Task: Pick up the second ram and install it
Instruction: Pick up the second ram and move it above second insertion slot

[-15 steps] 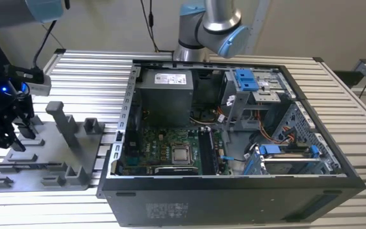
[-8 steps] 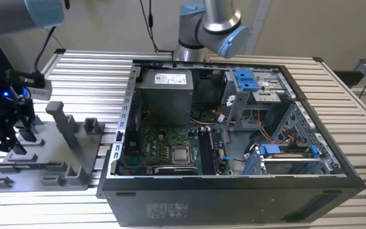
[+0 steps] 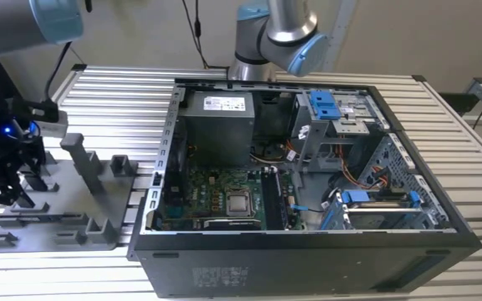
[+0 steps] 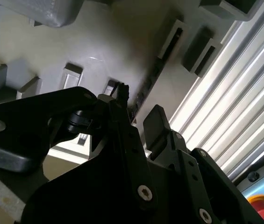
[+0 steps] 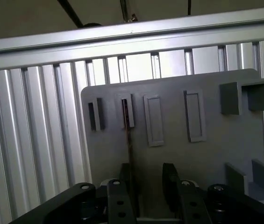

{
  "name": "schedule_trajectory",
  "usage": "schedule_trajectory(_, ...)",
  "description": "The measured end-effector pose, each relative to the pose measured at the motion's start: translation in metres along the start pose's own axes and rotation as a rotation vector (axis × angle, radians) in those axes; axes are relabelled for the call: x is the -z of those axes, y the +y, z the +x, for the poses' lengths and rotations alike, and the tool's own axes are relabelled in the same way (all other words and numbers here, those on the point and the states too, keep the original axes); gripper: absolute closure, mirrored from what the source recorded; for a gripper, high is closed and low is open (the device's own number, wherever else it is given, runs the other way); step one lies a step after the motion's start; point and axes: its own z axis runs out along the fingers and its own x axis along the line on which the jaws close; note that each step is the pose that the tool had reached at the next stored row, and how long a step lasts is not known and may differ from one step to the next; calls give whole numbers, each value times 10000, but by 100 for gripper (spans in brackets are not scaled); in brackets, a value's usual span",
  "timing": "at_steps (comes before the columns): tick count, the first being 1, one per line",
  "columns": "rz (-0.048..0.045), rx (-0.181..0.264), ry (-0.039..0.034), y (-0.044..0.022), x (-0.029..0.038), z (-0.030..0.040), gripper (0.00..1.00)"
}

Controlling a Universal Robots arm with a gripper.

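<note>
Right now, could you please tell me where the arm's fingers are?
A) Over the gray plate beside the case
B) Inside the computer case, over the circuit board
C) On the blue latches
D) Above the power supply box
A: in the first wrist view the open fingers hang over the gray plate, where the memory stick stands in a slot, outside the computer case.

Plain beige wall (image 3: 408, 31) behind a slatted aluminium table (image 3: 115, 88).
</note>
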Motion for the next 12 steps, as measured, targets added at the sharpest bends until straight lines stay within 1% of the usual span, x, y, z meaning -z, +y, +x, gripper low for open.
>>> schedule_trajectory(6, 0, -2, 0, 7, -45, 35, 58)
schedule_trajectory(12, 0, 1, 0, 12, -87, 43, 58)
